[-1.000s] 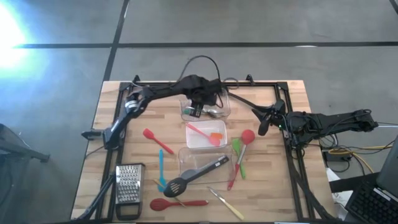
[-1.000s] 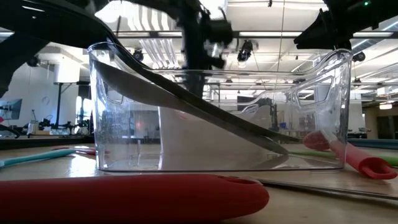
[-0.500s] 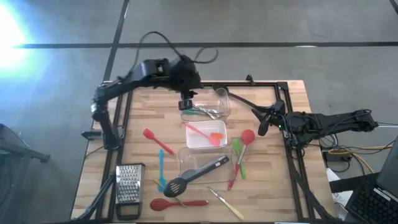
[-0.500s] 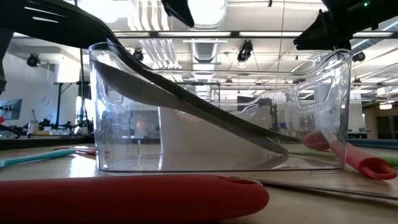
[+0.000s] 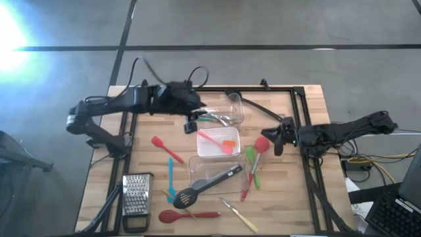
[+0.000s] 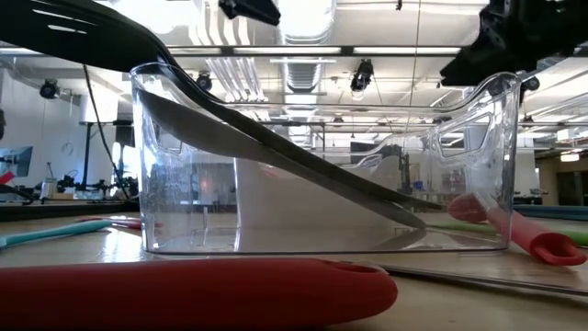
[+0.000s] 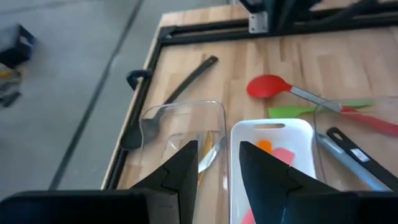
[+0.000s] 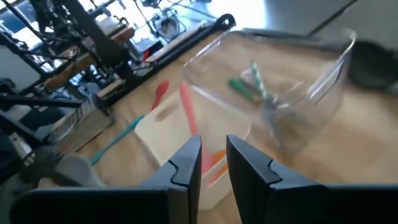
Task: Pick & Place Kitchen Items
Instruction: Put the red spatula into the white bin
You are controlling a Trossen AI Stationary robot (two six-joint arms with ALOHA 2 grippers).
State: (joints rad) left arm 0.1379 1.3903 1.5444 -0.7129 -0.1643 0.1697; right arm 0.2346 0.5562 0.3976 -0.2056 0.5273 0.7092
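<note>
Two clear tubs and one white tub on my counter [image 5: 289, 197]. Far tub [image 5: 227, 113]: I log metal tongs [image 5: 220, 119] and a green-handled tool [image 5: 205, 117]. Middle tub [image 5: 218, 143]: one pink spatula [image 5: 216, 139] and a small orange item. Near tub [image 5: 214, 172]: a black slotted spoon [image 5: 205, 185], head resting out over the rim. Loose utensils: red spoon [image 5: 258, 158], red spatula [image 5: 166, 149], teal tool [image 5: 170, 178]. Left end effector [image 7: 217, 180], empty, fingers slightly apart, hangs above the far tub. Right end effector [image 8: 212, 163], empty, narrow gap, hangs beside the red spoon's bowl.

Light wooden slatted bench [image 5: 289, 191], steel box grater with black handle [image 5: 136, 195] at the bench's front left corner, two clear and one white rectangular plastic tubs [image 5: 212, 172] lined along the bench's middle
</note>
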